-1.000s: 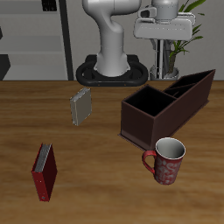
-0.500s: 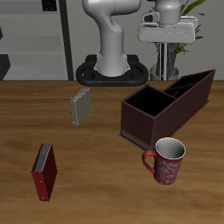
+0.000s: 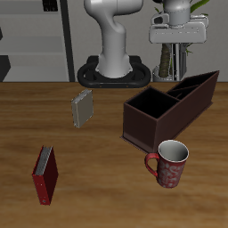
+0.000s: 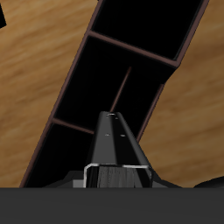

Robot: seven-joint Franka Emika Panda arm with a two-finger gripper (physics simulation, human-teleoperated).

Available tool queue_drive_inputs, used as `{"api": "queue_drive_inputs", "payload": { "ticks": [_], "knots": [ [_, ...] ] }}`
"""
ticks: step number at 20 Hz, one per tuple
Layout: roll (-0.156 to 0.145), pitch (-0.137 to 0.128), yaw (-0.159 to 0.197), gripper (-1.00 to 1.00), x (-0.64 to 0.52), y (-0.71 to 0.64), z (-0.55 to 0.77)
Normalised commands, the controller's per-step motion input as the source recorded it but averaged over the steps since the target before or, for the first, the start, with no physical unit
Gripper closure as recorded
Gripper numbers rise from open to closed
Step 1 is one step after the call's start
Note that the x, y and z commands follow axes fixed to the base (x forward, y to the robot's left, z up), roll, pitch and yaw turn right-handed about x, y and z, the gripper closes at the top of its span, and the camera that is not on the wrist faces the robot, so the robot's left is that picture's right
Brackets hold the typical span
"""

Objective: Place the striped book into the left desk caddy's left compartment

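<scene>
My gripper (image 3: pixel 173 77) hangs high above the far end of the left desk caddy (image 3: pixel 142 125), a long maroon box with a black inside. It is shut on the striped book (image 4: pixel 118 144), which the wrist view shows edge-on as a thin dark slab with stripes near the fingers. In that view the book hangs over the caddy's black compartments and dividers (image 4: pixel 131 45). In the exterior view the book is hard to make out against the plant behind it.
A grey checked book (image 3: pixel 81 109) stands on the table farther back. A red book (image 3: pixel 44 174) stands near the front edge. A red patterned mug (image 3: pixel 169 163) stands just in front of the caddy. The robot's base (image 3: pixel 111 71) is at the back.
The gripper has moved sideways along the back of the table, further over the caddy's far end, with the book in it. Nothing on the table has moved.
</scene>
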Motion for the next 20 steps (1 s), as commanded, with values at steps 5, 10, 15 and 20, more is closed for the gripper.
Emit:
{"api": "queue_drive_inputs", "payload": {
  "ticks": [5,10,15,20],
  "knots": [
    [0.041,-0.006,-0.060,1.00,-0.14,0.19,0.01],
    [0.035,0.010,-0.056,1.00,-0.11,0.20,0.00],
    [0.011,-0.005,-0.035,1.00,-0.03,0.12,0.02],
    [0.013,0.011,-0.035,1.00,0.03,0.14,-0.03]
  ]
}}
